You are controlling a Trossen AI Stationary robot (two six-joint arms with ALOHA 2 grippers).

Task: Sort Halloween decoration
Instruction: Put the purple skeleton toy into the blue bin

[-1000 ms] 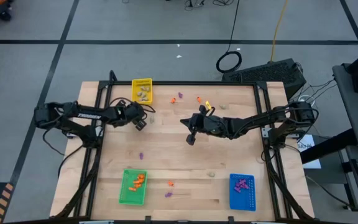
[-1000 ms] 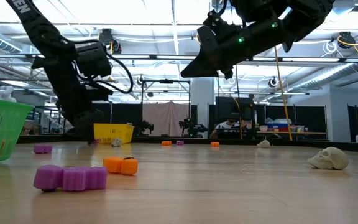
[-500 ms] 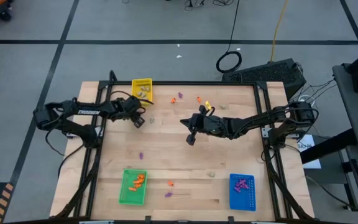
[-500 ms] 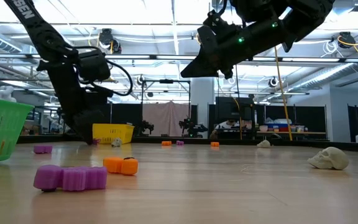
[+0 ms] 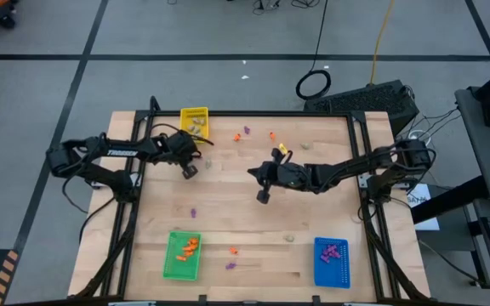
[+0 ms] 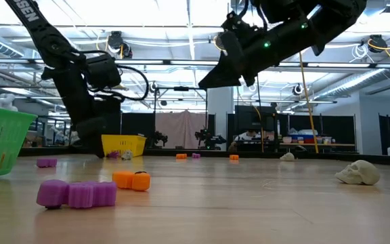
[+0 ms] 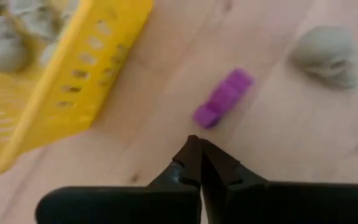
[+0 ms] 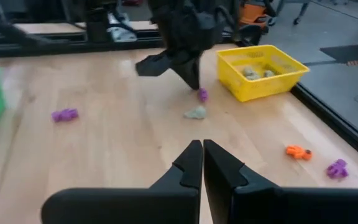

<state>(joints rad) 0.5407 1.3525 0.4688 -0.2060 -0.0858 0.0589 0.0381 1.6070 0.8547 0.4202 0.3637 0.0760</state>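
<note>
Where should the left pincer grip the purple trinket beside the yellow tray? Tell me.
Grip the purple trinket across its narrow middle, descending from above. It lies flat and elongated on the table, clear of the yellow tray and grey skull. The left pincer is shut; open it first.

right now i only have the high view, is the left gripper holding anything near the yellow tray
observer: no. The left wrist view shows the left gripper shut with nothing in it, its tips just short of a purple trinket.
operator: anything else close by
observer: a beige-grey skull lies on the wood apart from the purple one, outside the yellow tray.
operator: and the right gripper
observer: the right gripper is shut with nothing between its fingers, and the low view shows it raised well above the table.
</note>
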